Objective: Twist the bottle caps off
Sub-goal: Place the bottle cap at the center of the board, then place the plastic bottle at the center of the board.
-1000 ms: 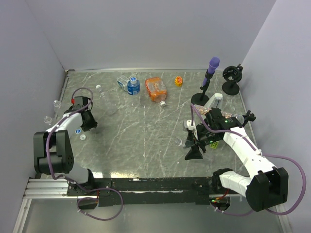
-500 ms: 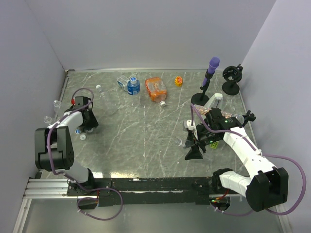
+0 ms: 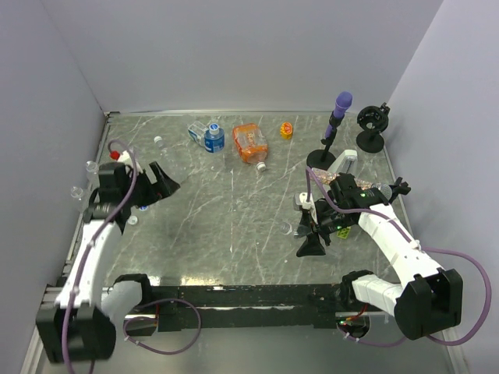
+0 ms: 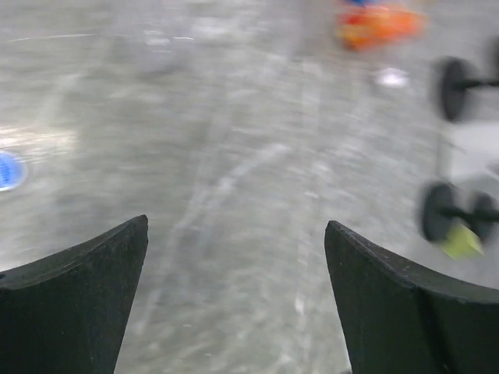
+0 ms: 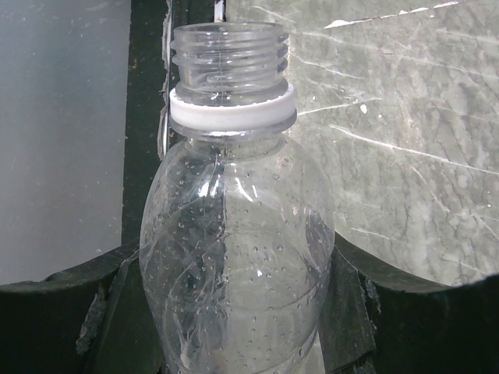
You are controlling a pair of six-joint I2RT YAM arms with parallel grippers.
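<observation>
Above the grey marbled tabletop (image 3: 234, 218), the left gripper (image 4: 235, 226) hovers, fingers wide apart and empty; the right gripper (image 5: 238, 304) clamps its fingers on an uncapped clear bottle (image 5: 234, 218).

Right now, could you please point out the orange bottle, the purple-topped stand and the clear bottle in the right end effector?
orange bottle (image 3: 249, 142), top view, middle of its body.
purple-topped stand (image 3: 342, 102), top view, its purple head.
clear bottle (image 5: 234, 234), right wrist view, middle of its belly.

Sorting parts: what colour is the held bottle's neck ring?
White neck ring, right wrist view.
</observation>
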